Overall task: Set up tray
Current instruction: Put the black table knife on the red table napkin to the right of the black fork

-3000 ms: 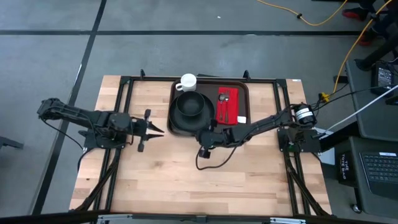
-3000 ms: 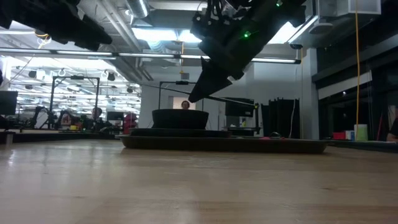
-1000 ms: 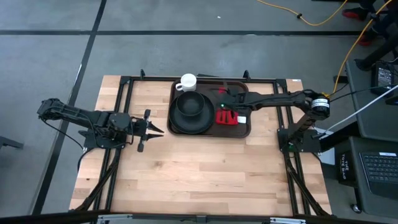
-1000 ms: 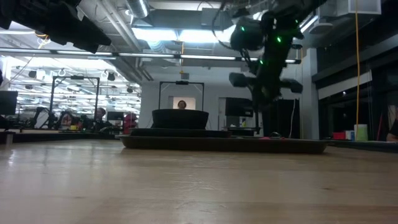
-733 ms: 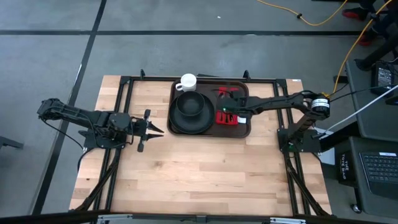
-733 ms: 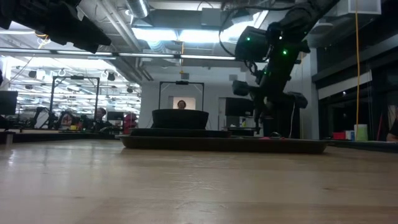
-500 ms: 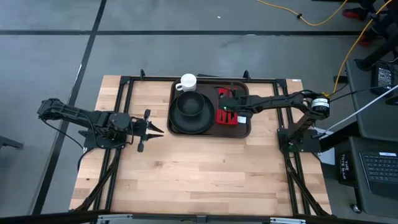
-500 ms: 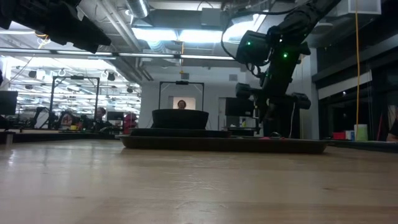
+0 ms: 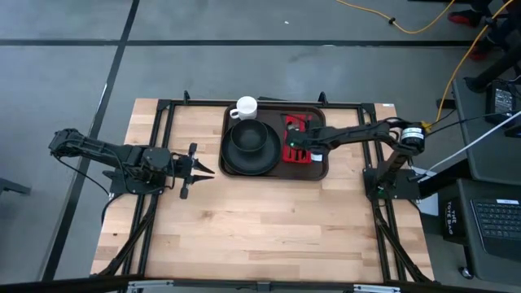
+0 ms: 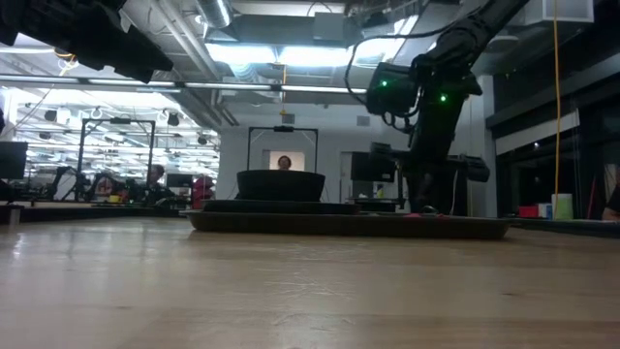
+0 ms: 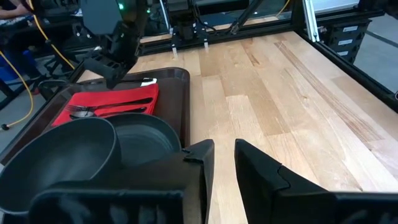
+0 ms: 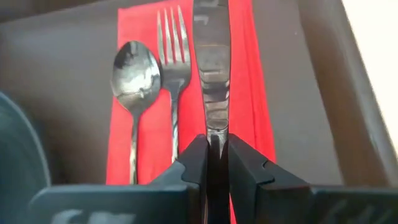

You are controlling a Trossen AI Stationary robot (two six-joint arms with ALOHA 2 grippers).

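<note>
The dark brown tray [image 9: 318, 122] lies at the table's far middle. It carries a black bowl on a round black plate [image 9: 249, 146], and a red napkin [image 9: 301, 126] with a spoon [image 12: 134, 74] and a fork [image 12: 172, 56] side by side on it. A white cup [image 9: 244, 107] stands at the tray's far left corner. My right gripper [image 9: 295, 148] is low over the napkin's near part, shut on a knife [image 12: 211, 62]. My left gripper [image 9: 199, 169] waits open over the bare table, left of the tray. My right gripper pinches the knife's handle [image 12: 211, 138] between its two fingers, which lie along the knife. It comes from above. The blade runs forward over the napkin [image 12: 249, 74], beside the fork. Whether the blade rests on the napkin, I cannot tell.
The bowl and plate [image 11: 124, 140] fill the tray's left half, close beside the napkin. Bare wooden table [image 9: 260, 228] spreads over the near half and both sides. A black frame [image 9: 163, 122] runs round the table's edges.
My right gripper has moved from the tray's near edge in over the napkin and has come down low over the tray. The knife has gone with it.
</note>
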